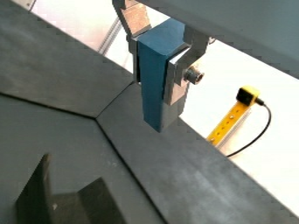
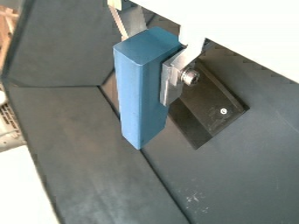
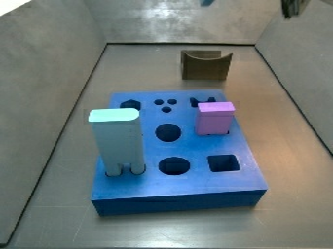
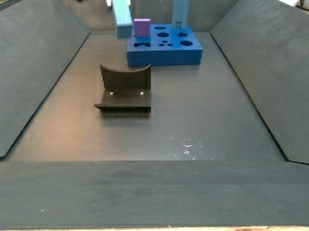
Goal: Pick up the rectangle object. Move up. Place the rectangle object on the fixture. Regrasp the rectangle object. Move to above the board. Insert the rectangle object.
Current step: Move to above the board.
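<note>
1. Closest to the lens in both wrist views: small blue rectangular block, the rectangle object point(image 2: 145, 87), held tilted, long axis well off vertical, hanging clear of the dark floor below.
2. Clamped between the flat silver fingers point(image 1: 177, 77) of the gripper point(image 2: 163, 74); jaws closed to the block's thickness, one plate pressed flat against its side, a screw head visible on that plate.
3. In a wrist view, part of the dark L-shaped fixture point(image 1: 65, 201) visible on the floor, well below the held block and apart from it.
4. In a wrist view, a yellow bar point(image 1: 237, 108) with a black cable lying on the pale surface outside the dark enclosure.
5. In a side view, left to right on the large bright blue square board point(image 3: 182, 185): tall pale blue round-topped block point(image 3: 115, 140) standing upright near the left edge, then open round and square holes, then pink cube point(image 3: 215, 118) seated toward the right.
6. Behind the board in that view, the small dark olive U-shaped fixture point(image 3: 204, 64) resting on the grey floor, apart from the board and with nothing in it.
7. Gripper barely visible in the side views: only dark bits at the top edge, high above the floor.
8. In a side view, fixture point(image 4: 125, 87) nearer the camera, board point(image 4: 165, 50) behind it.
</note>
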Controlling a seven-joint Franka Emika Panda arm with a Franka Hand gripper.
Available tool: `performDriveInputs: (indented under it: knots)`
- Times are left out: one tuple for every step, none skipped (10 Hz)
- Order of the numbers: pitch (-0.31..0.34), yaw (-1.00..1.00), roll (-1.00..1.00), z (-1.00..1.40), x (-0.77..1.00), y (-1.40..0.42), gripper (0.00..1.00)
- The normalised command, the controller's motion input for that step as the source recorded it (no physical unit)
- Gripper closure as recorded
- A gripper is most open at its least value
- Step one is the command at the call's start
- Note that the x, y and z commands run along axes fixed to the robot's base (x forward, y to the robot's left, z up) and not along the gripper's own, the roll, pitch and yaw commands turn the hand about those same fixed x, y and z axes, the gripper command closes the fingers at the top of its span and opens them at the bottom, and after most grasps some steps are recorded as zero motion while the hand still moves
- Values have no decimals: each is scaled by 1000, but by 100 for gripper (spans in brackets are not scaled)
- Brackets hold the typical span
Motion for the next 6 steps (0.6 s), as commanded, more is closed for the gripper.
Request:
performDriveInputs:
  knots:
    - [37, -107, 15, 789, -27, -30, 100]
    - [63, -99, 13, 675, -25, -26, 100]
    - [120, -72, 3, 376, -18, -18, 100]
    - [142, -61, -1, 255, -15, -18, 100]
    - [-124, -241, -1000, -221, -535, -1000, 100]
    - [-131, -237, -1000, -213, -537, -1000, 100]
